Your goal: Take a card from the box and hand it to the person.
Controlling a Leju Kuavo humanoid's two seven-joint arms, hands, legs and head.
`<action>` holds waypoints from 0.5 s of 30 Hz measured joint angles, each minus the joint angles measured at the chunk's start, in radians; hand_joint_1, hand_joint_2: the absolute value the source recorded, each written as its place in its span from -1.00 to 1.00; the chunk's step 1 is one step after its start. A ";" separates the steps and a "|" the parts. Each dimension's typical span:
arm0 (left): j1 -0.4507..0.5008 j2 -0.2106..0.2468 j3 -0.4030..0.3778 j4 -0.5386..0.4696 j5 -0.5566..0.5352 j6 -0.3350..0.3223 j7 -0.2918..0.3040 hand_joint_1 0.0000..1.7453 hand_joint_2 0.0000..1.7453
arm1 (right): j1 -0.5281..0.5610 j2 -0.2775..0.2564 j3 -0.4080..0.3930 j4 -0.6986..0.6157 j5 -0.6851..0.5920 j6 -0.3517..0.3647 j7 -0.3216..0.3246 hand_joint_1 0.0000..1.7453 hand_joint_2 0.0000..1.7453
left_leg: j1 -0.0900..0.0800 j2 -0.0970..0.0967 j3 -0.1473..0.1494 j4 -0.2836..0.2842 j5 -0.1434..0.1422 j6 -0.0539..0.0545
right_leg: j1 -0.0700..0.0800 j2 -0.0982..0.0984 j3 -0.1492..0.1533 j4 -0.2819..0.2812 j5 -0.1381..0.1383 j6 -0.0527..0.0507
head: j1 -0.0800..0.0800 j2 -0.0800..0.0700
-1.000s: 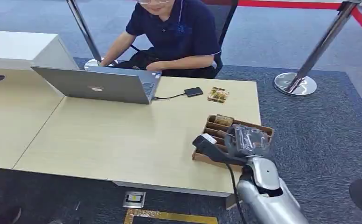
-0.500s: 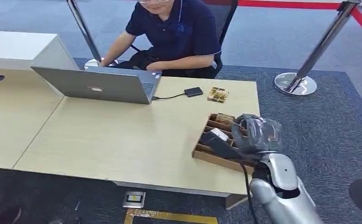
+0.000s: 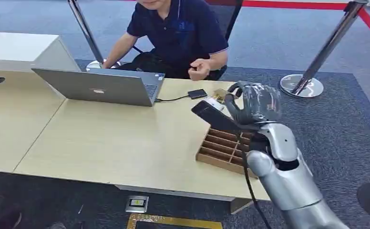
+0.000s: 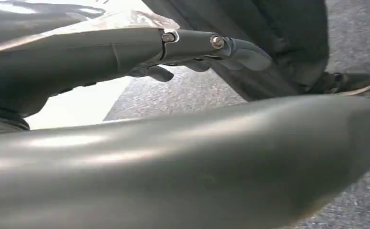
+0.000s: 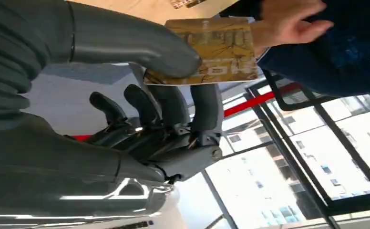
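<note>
Card (image 5: 211, 50) being pinched between thumb and fingers (image 5: 173, 102) of the right hand (image 3: 252, 102), right of centre above the box (image 3: 223, 148) — offered edge-on toward the person's hand (image 3: 200, 69); left hand (image 4: 192, 47) fingers loosely curled, holding nothing.

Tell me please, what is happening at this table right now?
The robot's right hand is raised above the wooden table, pinching a gold patterned card between its thumb and a finger and holding it out toward the seated person. The person's hand is lifted close to the card, but is not clearly gripping it. The cardboard box with dividers sits on the table below the arm. Another card lies near a laptop. The left hand hangs low beside the table.
</note>
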 joint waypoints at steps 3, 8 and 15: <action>-0.001 0.000 -0.007 0.000 -0.005 0.000 -0.002 -1.00 -1.00 | -0.081 0.051 0.001 0.112 0.001 0.007 0.011 0.72 1.00 | 0.001 0.000 0.000 0.000 0.001 0.000 | 0.000 0.000 0.000 0.001 0.000 0.000 | 0.000 0.000; -0.002 0.000 -0.012 0.000 -0.003 0.002 0.006 -1.00 -1.00 | -0.175 0.122 0.001 0.274 0.014 0.008 0.022 0.68 1.00 | 0.001 0.000 -0.001 0.000 0.001 0.000 | 0.000 0.000 -0.001 0.001 0.000 0.000 | 0.000 0.000; -0.002 0.000 -0.013 0.000 0.005 0.003 0.019 -1.00 -1.00 | -0.229 0.182 0.002 0.417 0.040 0.011 0.037 0.70 1.00 | 0.001 0.000 -0.001 0.000 0.001 0.000 | 0.000 0.000 -0.001 0.001 0.000 0.000 | 0.000 0.000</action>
